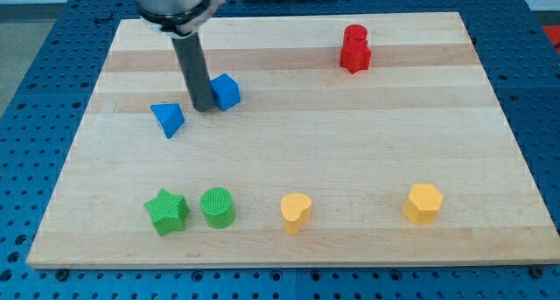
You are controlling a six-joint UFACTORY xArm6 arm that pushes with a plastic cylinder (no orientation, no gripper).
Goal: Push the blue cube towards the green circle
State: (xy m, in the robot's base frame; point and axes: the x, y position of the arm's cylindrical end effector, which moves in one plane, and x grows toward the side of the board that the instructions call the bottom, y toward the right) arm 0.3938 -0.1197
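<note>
I have no jaws to open or close, only a straight dark rod, and my tip (201,108) rests on the wooden board (367,160) touching, or all but touching, the blue cube (226,92). The cube sits at about 2 o'clock from my tip, in the upper left part of the board. The green circle (218,207) stands well apart from it, almost straight toward 6 o'clock, near the view's bottom edge.

As I judge it, my tip is on the wrong side for the push: a shove from here would send the cube toward 2 o'clock. I would want to be at the cube's 12 o'clock side first.

A blue triangular block (168,119) lies just beside my tip at 8 o'clock, clear of the likely path. A green star (166,211) sits just beside the circle at its 9 o'clock, so the cube should come down straight.
</note>
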